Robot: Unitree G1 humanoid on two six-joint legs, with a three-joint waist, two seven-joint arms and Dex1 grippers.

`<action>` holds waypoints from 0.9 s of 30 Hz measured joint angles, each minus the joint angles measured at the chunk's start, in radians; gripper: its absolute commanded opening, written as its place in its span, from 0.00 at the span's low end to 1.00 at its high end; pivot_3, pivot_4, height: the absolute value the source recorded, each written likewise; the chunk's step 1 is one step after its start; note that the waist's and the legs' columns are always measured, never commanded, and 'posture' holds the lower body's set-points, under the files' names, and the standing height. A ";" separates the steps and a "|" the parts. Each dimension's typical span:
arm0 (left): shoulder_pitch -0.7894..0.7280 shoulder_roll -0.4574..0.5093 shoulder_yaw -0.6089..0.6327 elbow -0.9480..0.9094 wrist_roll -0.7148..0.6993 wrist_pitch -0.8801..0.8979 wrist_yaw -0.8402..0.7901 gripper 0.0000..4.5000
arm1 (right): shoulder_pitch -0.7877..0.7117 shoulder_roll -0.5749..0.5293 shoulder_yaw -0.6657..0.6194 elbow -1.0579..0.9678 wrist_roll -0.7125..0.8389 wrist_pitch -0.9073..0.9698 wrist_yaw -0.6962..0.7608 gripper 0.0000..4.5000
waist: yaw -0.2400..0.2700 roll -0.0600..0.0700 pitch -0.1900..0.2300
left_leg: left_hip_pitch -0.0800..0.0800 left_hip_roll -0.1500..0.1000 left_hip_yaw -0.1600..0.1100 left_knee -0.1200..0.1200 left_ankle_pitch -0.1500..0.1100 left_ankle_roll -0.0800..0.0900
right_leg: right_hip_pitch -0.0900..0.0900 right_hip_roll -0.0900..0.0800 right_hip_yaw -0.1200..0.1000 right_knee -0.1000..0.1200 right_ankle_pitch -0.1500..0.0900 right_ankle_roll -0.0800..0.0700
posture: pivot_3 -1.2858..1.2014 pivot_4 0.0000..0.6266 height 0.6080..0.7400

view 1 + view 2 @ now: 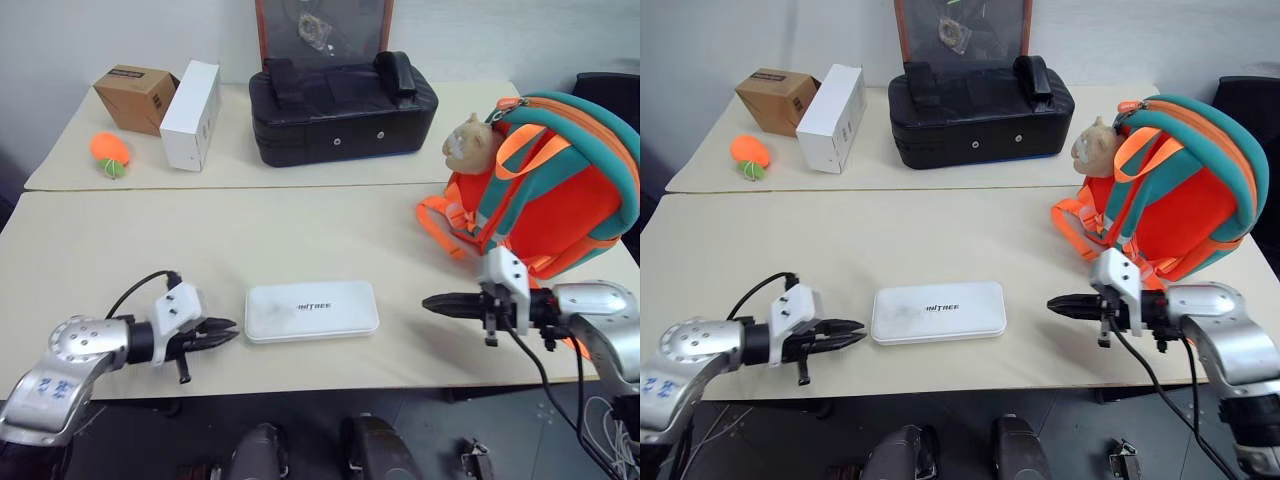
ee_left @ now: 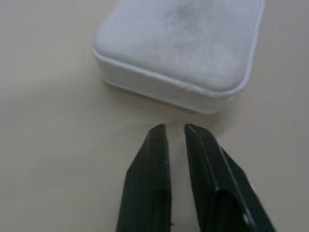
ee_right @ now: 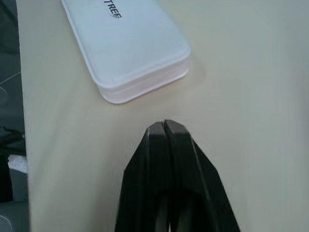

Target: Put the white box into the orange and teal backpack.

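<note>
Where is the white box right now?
In the left eye view the white box lies flat near the front edge of the table, between the left tool and right tool, touching neither.

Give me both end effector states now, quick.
Left end effector: closed, empty, just short of the flat white rounded plastic box.
Right end effector: closed, empty, apart from the box.

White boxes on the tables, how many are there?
2. The flat white box lies on the near table between the grippers; a taller white carton stands on the far table beside a brown box.
</note>
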 measured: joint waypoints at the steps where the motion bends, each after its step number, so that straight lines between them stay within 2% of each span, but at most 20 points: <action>1: -0.027 -0.004 -0.019 0.015 0.008 -0.004 -0.001 0.01 | -0.023 0.010 0.026 0.019 -0.020 -0.009 0.002 0.00 | 0.000 0.000 0.000 | -0.001 0.000 0.000 0.001 0.000 0.000 | -0.001 0.000 0.000 0.000 0.000 0.000 | 0.52 0.24 1.00; 10: -0.100 -0.038 -0.073 0.027 0.015 0.031 -0.020 0.01 | -0.050 0.081 0.137 0.057 -0.117 -0.063 -0.006 0.00 | 0.000 0.000 0.000 | -0.004 0.001 0.000 0.010 -0.001 0.001 | -0.002 0.000 0.000 0.004 0.000 0.000 | 0.52 0.24 1.00; 16: -0.110 -0.045 -0.072 0.058 0.017 0.045 -0.008 0.01 | -0.017 0.085 0.139 0.022 -0.123 -0.052 -0.015 0.00 | 0.001 0.000 0.000 | -0.003 0.001 -0.001 0.011 -0.001 0.002 | 0.000 0.000 0.000 0.005 0.001 0.003 | 0.52 0.24 1.00; 19: -0.102 -0.037 -0.033 0.078 -0.011 0.103 -0.006 0.13 | -0.018 0.085 0.139 0.028 -0.140 -0.063 -0.024 0.00 | -0.002 0.000 0.000 | -0.003 0.001 -0.001 0.010 -0.001 0.001 | -0.001 0.000 0.000 0.005 0.001 0.003 | 0.52 0.24 1.00; 23: -0.061 0.006 0.090 0.091 -0.160 0.340 -0.027 0.41 | -0.038 0.085 0.140 0.071 -0.178 -0.101 -0.030 0.00 | -0.005 0.000 0.000 | -0.003 0.001 -0.001 0.011 -0.001 0.001 | -0.001 0.000 0.000 0.005 0.001 0.002 | 0.52 0.24 1.00; 27: -0.055 -0.003 0.175 0.093 -0.347 0.620 -0.030 0.69 | -0.075 0.099 0.143 0.103 -0.202 -0.124 -0.032 0.00 | -0.003 0.000 0.000 | -0.003 0.001 -0.001 0.012 -0.001 0.001 | 0.000 0.000 0.000 0.006 0.001 0.003 | 0.52 0.24 1.00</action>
